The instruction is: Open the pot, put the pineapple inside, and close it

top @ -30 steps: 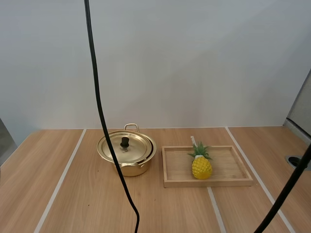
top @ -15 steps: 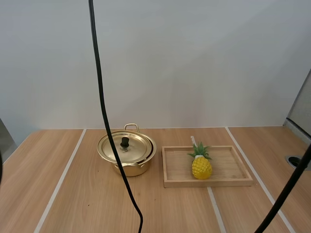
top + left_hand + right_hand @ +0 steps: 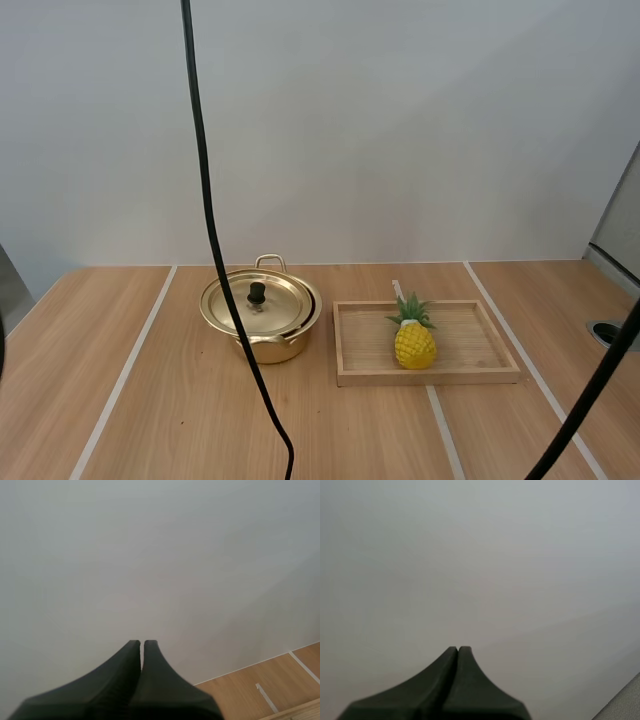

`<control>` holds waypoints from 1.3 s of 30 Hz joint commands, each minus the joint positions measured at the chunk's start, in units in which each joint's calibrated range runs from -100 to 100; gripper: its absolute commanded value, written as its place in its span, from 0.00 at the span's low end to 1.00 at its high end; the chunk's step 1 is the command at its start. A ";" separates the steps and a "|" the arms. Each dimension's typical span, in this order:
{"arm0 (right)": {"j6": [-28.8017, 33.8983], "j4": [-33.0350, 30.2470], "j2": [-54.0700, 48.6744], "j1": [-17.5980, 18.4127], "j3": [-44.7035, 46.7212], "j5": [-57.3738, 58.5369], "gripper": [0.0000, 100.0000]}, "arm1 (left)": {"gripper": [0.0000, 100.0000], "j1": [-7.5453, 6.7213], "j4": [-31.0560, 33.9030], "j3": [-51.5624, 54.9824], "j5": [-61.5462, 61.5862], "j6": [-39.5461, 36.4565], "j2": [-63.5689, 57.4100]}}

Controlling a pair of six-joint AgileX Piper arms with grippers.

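Nothing on the surface (image 3: 150, 400) has shifted since the earlier frames; every item sits where it did.

The wooden tray (image 3: 430, 378) lies right of centre. The brass pot (image 3: 270, 350) stands just left of it, close but apart, with one loop handle at its far side. Its lid (image 3: 285, 308) is on but askew, leaving a gap at the pot's right rim. The pineapple (image 3: 414, 343) stands upright in the tray, near its middle, leaves up. The black knob (image 3: 257, 293) rises from the middle of the lid.

The step in hand looks like the first one, taking the lid off. My left arm is on the pot's side, so it seems the better choice. It should spread its fingers, come straight down over the knob, pinch it squarely and lift vertically. The lid can then go on the bare surface left of the pot, well clear of the tray.

The high view gives the layout of pot, tray and fruit. The wrist views give the finger state. The left end effector (image 3: 142, 647) has just begun to open, with a narrow gap between its fingertips, and the right end effector (image 3: 458, 652) is closed, each holding nothing. The left wrist view also catches a strip of the surface beyond its fingers.
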 commanded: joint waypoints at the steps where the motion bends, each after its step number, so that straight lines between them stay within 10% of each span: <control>1: 0.06 0.02 -0.47 -0.22 -0.43 2.27 0.00 | 0.18 0.10 -1.10 -0.20 0.00 0.01 0.41; 39: 0.06 -0.17 -0.44 -0.22 22.86 -2.62 0.00 | 0.32 0.10 -5.15 25.49 0.00 7.61 7.54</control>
